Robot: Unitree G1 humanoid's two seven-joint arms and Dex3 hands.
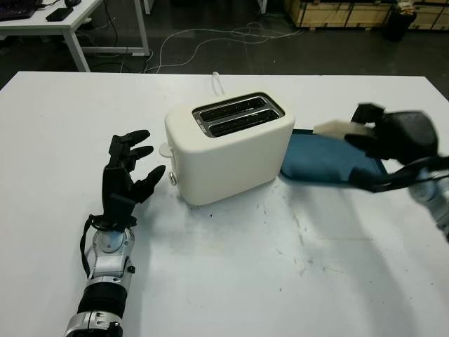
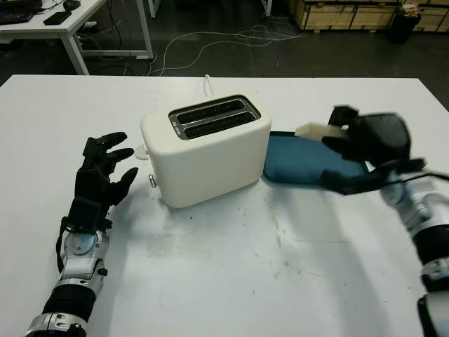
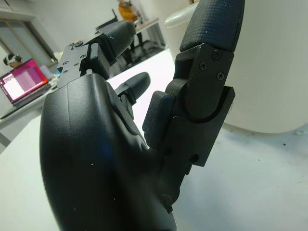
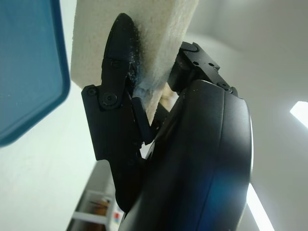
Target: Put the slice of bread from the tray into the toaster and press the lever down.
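White worktop (image 1: 231, 281) with cream toaster (image 1: 231, 151) at centre, blue tray (image 1: 319, 160) just right of it; right hand (image 1: 393, 137) above tray, fingers clamped on bread (image 1: 337, 129); left hand (image 1: 126, 175) open beside toaster's left end

Right hand (image 1: 393, 137) raised, fingers clamped

white table (image 1: 295, 281), surface scuffed with dark specks near its middle. standing on it: a cream two-slot toaster (image 1: 231, 151), and just beside that, on the robot's right, a blue tray (image 1: 319, 160) lying flat.
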